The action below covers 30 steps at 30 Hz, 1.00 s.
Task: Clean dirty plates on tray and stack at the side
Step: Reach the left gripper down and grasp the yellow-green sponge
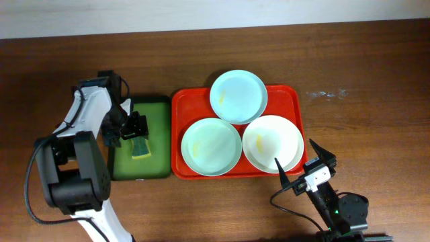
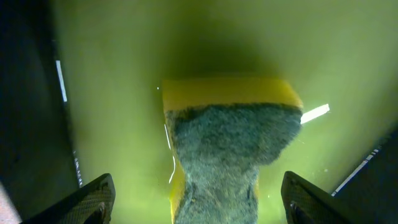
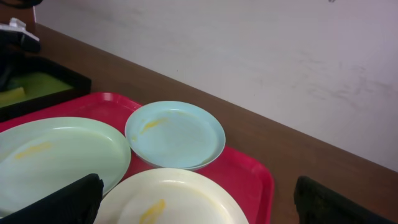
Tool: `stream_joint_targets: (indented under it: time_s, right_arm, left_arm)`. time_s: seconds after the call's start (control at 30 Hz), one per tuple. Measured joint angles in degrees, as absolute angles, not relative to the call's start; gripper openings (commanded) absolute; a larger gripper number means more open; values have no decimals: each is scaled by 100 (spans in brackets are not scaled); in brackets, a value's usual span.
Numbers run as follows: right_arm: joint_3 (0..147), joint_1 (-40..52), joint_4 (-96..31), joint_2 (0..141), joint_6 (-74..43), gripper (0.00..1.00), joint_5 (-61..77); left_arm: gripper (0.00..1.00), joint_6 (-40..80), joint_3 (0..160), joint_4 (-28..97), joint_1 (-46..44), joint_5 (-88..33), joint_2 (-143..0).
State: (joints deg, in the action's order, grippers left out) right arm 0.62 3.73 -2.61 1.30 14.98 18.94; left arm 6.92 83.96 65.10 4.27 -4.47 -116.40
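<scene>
The red tray (image 1: pixel 295 101) holds three plates: pale blue (image 1: pixel 238 96) at the back, pale green (image 1: pixel 211 146) front left, cream-white (image 1: pixel 272 143) front right, each with a yellowish smear. The right wrist view shows the blue (image 3: pixel 177 134), green (image 3: pixel 56 158) and cream (image 3: pixel 180 199) plates. My right gripper (image 1: pixel 297 163) is open at the tray's front right corner, well above the cream plate's near rim (image 3: pixel 193 211). My left gripper (image 1: pixel 136 129) is open over a yellow sponge with a grey-green scrub face (image 2: pixel 233 143), its fingers (image 2: pixel 199 199) either side of it, not touching.
A smaller green tray with a black rim (image 1: pixel 161 114) lies left of the red tray; the sponge (image 1: pixel 140 148) rests in it. Brown wooden table (image 1: pixel 363 74) lies around. A pale wall (image 3: pixel 261 43) runs behind the table's far edge.
</scene>
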Motion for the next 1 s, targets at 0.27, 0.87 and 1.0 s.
stream_joint_targets:
  time_s: [0.27, 0.87, 1.0]
  right_arm:
    - [62, 373, -261, 130, 1500, 98, 1896]
    - [62, 373, -259, 130, 1500, 98, 1896]
    - [62, 373, -261, 130, 1500, 98, 1894]
  left_arm:
    - [59, 690, 7891, 6160, 344, -416, -11751]
    - [0, 733, 8049, 5306, 344, -416, -11756]
    - [99, 703, 8049, 5417, 333, -449, -11756]
